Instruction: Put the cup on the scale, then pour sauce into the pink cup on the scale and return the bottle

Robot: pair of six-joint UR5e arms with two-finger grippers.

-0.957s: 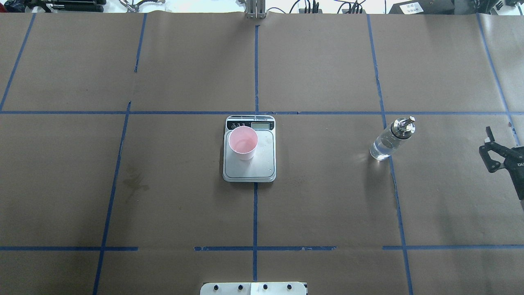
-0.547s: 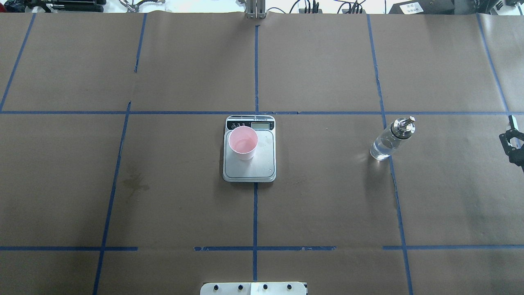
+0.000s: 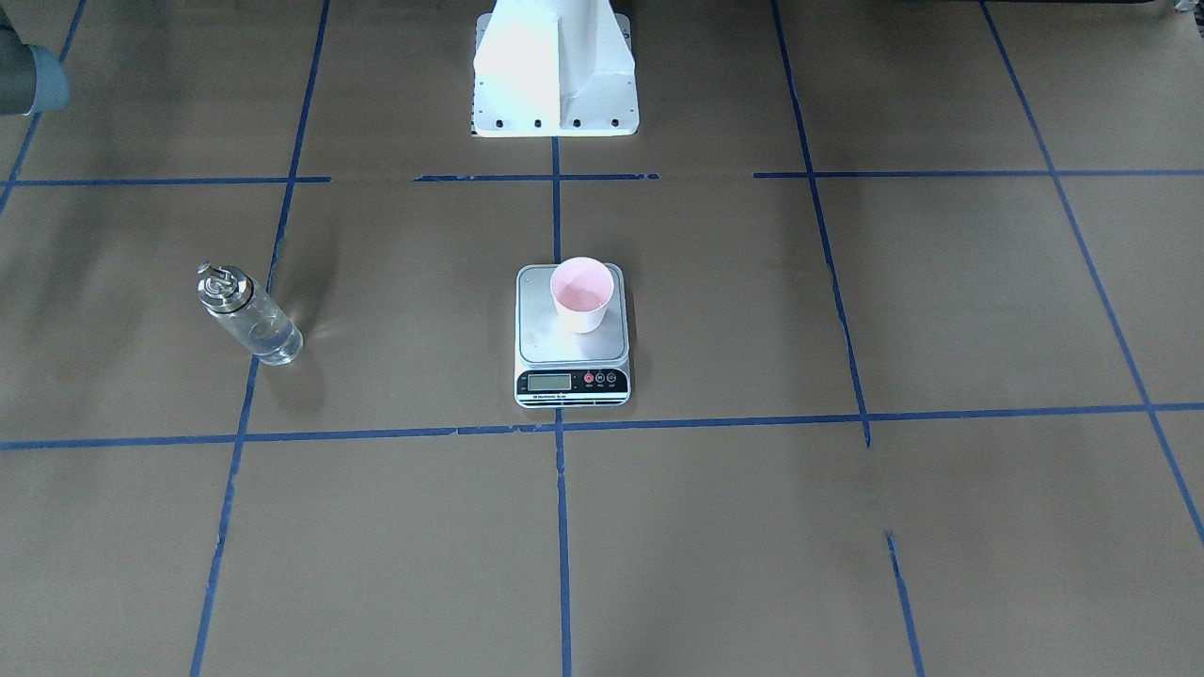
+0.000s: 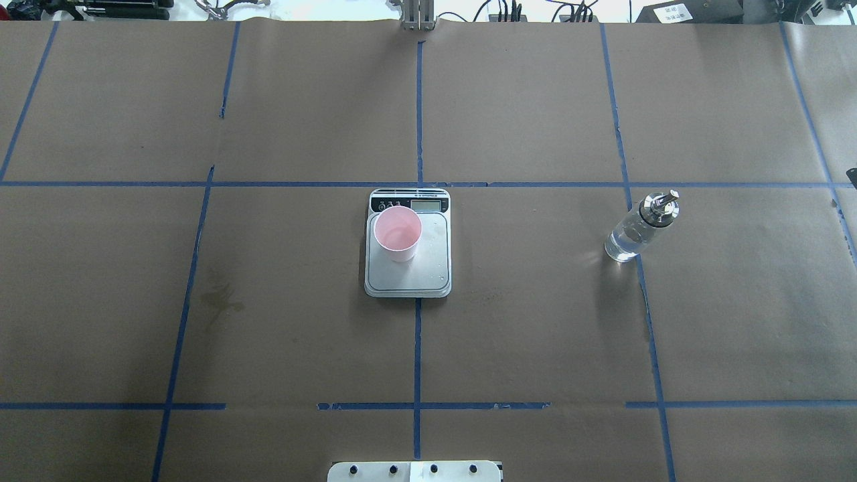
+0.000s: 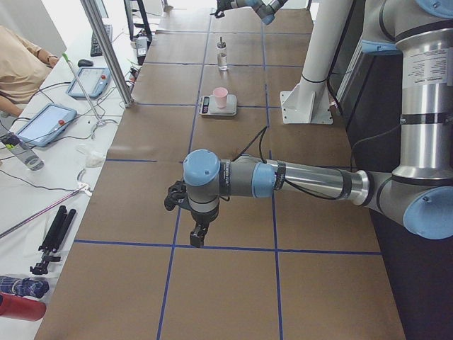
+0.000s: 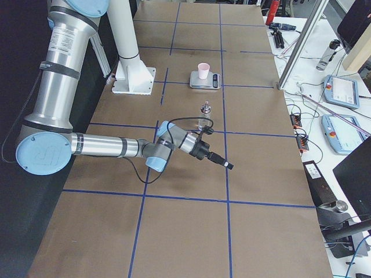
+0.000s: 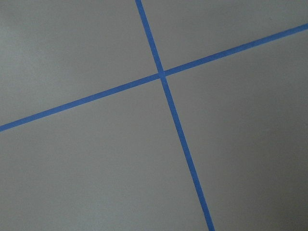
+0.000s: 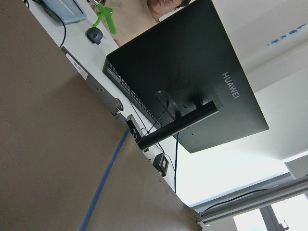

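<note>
The pale pink cup (image 4: 398, 233) stands upright on the far-left part of the steel scale (image 4: 410, 278) at the table's middle, also seen as cup (image 3: 582, 294) on scale (image 3: 572, 381). The clear glass bottle (image 4: 639, 226) with a silver spout stands alone to the right, holding clear sauce (image 3: 268, 337). Only a black sliver of my right gripper (image 4: 851, 175) shows at the overhead view's right edge; the exterior right view has that gripper (image 6: 223, 163) low over the paper, nearer than the bottle (image 6: 204, 114). My left gripper (image 5: 198, 234) hangs far from the scale. I cannot tell either gripper's state.
Brown paper with a blue tape grid covers the table. The white robot base (image 3: 555, 75) stands at the near middle edge. A faint stain (image 4: 217, 298) marks the paper left of the scale. Tablets (image 5: 42, 124), cables and a seated person line the far side.
My right gripper has drawn back to the right, from beside the bottle to almost out of the overhead view. Cup, scale and bottle have not moved.
</note>
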